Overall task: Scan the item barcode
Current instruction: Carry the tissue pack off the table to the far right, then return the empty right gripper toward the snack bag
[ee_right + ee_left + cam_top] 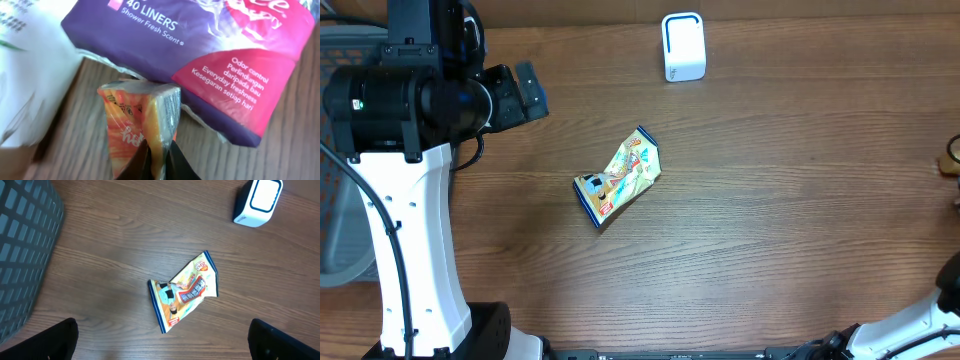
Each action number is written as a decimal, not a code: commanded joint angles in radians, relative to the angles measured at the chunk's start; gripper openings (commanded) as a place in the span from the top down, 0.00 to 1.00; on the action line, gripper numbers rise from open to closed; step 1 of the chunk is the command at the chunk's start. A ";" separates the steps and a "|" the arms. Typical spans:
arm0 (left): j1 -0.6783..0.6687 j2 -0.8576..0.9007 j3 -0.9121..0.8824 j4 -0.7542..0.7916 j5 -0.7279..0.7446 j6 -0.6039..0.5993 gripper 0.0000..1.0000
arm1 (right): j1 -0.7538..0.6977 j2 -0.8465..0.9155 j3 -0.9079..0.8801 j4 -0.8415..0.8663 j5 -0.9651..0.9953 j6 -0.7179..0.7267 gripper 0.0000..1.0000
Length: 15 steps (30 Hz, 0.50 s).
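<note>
item: snack pouch (620, 177) flat mid-table, long axis diagonal, one end near-left, the other toward the white scanner (683, 47) | room: wood table (770, 220) showing all round, scanner well apart, mesh basket (25, 245) far left | left gripper (161, 340): spread wide, holds nothing | right gripper (157, 155): pinched on orange packet (135, 110), beside purple liner pack (200, 40)

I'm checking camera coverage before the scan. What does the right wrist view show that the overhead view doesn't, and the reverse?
Right wrist only: the right end effector shut on an orange packet, a purple liner pack beyond it, and a white bag at the left.
Overhead only: a snack pouch lying alone mid-table, the scanner near the far edge, the left arm, and a basket beside it.
Both: the wooden table.
</note>
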 commanded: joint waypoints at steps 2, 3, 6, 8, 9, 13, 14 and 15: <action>0.004 -0.013 0.002 0.003 -0.003 -0.010 0.00 | -0.042 0.003 -0.006 0.010 0.007 0.002 0.89; 0.004 -0.013 0.002 0.003 -0.003 -0.010 0.00 | -0.043 0.003 -0.006 0.012 -0.008 0.002 0.85; 0.004 -0.013 0.002 0.003 -0.003 -0.010 0.00 | -0.045 0.003 -0.006 0.019 -0.085 0.001 0.84; 0.004 -0.013 0.002 0.003 -0.003 -0.010 0.00 | -0.039 0.003 -0.006 0.027 -0.131 0.001 0.84; 0.004 -0.013 0.002 0.003 -0.003 -0.010 0.00 | -0.034 0.003 -0.006 0.029 -0.146 0.001 0.84; 0.004 -0.013 0.002 0.003 -0.003 -0.010 0.00 | -0.013 0.003 -0.006 0.038 -0.163 0.002 0.80; 0.004 -0.013 0.002 0.003 -0.003 -0.010 0.00 | -0.013 0.003 -0.006 0.039 -0.163 0.002 0.79; 0.004 -0.013 0.002 0.003 -0.003 -0.010 0.00 | -0.013 0.003 -0.006 0.040 -0.163 0.002 0.78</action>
